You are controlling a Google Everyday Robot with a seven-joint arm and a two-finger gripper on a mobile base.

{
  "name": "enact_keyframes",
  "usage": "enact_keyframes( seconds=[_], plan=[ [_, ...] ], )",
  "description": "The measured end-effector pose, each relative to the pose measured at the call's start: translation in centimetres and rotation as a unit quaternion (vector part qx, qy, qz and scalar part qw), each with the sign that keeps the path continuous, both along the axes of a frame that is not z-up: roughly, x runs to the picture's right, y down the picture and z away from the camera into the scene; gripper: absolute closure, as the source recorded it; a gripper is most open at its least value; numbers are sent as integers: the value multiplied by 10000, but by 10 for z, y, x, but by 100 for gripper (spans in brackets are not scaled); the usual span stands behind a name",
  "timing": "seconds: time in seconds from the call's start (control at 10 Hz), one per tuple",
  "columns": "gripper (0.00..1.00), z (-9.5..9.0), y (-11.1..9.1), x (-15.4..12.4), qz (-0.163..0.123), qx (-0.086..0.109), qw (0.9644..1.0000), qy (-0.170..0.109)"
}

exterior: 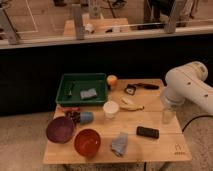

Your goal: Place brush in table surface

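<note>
On your left, the green tray [61, 94] fills the table's [160, 148] ten o'clock corner. The brush [131, 89] lies on the wood at one o'clock from the white cup [110, 108], close to the far edge. At three o'clock the gripper [168, 115] hangs by the right edge, fingers spread wide, gripping nothing you can see. Open tabletop runs from it to the five o'clock corner.

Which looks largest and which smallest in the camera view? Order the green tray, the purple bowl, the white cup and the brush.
1. green tray
2. purple bowl
3. white cup
4. brush
The gripper hangs above the table surface at its right edge, apart from all four.
</note>
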State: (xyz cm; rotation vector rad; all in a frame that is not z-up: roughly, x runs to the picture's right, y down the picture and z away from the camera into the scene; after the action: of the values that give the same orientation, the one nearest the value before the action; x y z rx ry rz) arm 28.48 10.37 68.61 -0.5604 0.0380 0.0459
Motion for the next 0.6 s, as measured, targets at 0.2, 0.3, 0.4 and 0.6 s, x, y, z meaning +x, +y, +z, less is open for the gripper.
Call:
enact_keyframes(
  seconds=[0.2, 0.3, 0.4, 0.6],
  plan=[
    [20, 15, -16, -5, -87, 222, 9996, -150],
    [20, 29, -34, -8, -134, 382, 9989, -241],
    [20, 41, -51, -8, -144, 512, 9981, -305],
    [20, 74, -93, -12, -199, 812, 9956, -429]
  ],
)
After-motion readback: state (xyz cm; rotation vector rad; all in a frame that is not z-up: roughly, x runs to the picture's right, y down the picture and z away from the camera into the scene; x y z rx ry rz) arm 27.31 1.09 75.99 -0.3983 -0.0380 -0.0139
